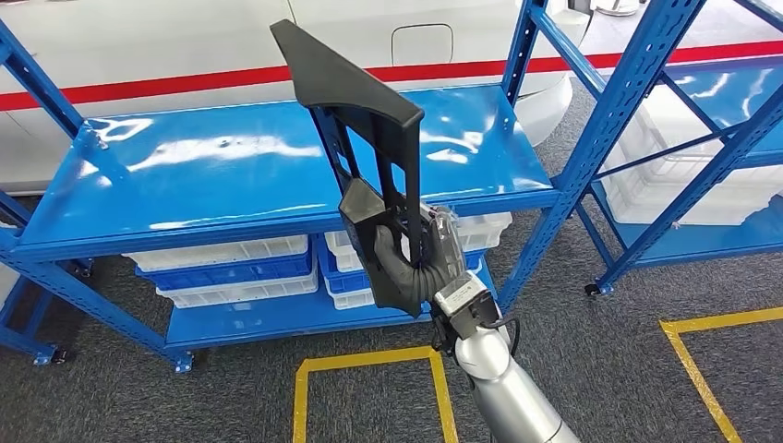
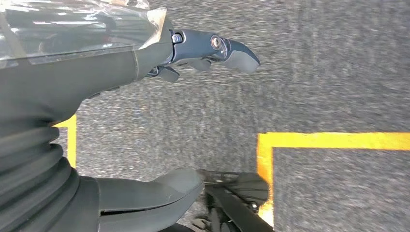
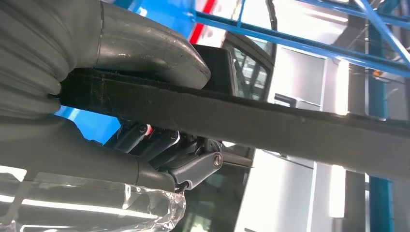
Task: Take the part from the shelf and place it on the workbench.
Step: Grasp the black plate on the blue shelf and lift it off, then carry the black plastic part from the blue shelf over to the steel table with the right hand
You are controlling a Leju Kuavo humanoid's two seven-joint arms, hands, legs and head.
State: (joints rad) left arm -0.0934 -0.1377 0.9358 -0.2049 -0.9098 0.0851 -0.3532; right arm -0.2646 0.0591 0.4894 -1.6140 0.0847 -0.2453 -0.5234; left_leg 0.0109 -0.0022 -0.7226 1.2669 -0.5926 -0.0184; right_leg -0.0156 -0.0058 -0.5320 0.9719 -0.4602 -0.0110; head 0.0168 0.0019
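The left hand (image 2: 145, 121) hangs over the grey floor (image 2: 314, 72), fingers apart, holding nothing. In front of the blue shelf (image 1: 212, 175), the right hand (image 1: 420, 263) grips the black part (image 1: 355, 120) by its lower end, lifted above the shelf top.

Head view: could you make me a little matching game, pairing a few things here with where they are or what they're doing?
Things:
1. black part
2. white crates
3. yellow floor lines
4. left robot hand

States or places:
A. on the lower level of the blue shelf
B. hanging over the grey carpet, holding nothing
C. held up by the right robot hand, in front of the shelf
D. marked on the carpet below the shelf

Pairs: 1-C, 2-A, 3-D, 4-B
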